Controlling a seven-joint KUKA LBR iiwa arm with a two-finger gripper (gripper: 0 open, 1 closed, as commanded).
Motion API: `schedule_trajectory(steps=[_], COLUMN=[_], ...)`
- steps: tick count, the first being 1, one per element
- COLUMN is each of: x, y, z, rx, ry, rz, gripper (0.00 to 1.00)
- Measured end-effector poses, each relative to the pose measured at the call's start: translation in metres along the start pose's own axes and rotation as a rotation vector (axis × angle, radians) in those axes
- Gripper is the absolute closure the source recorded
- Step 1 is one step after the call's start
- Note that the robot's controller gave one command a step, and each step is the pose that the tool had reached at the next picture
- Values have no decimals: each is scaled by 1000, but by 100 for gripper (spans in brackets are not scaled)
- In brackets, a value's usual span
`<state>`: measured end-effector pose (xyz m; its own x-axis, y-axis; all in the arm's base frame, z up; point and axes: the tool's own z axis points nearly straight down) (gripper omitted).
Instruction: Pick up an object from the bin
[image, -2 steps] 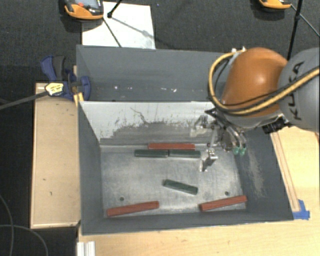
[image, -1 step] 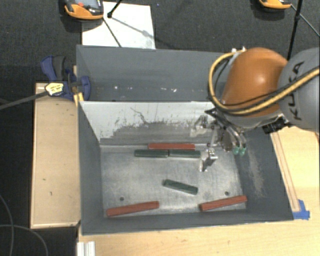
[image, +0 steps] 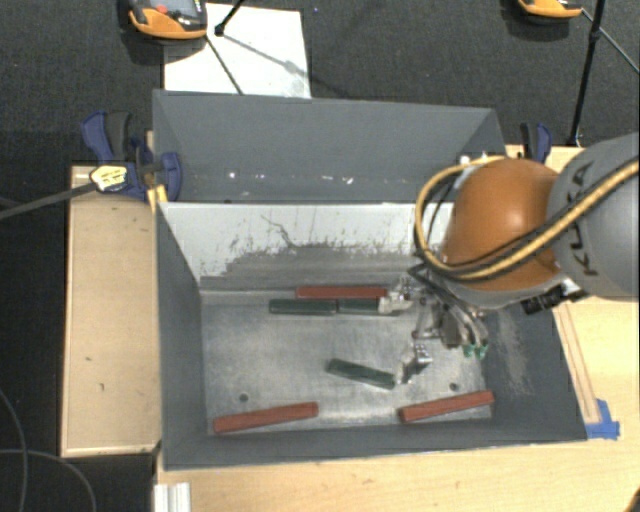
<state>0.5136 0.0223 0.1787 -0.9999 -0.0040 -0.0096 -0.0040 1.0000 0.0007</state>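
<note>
My pincer (image: 413, 366) hangs low, right of the frame's centre, its tip just at the right end of a short dark green stick (image: 360, 374) on the bin floor (image: 250, 360); I cannot tell whether it is open or closed. Just below, toward the lower right, lies a red-brown bar (image: 447, 407), with a second red-brown bar (image: 265, 418) at lower left and a third red-brown bar (image: 340, 293) beside two short dark green sticks lying end to end above centre. I judge nothing is lifted yet, so the grasp and the raise are left.
</note>
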Motion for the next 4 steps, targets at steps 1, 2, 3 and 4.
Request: schedule_trajectory(steps=[1,2,3,4], x=[29,-43,-43,-45], y=[12,6,6,26], z=[68,103,103,103], rx=[0,-1,-1,4], ry=[4,-9,-9,-7], rz=[-61,89,90,114], gripper=[0,100,100,100])
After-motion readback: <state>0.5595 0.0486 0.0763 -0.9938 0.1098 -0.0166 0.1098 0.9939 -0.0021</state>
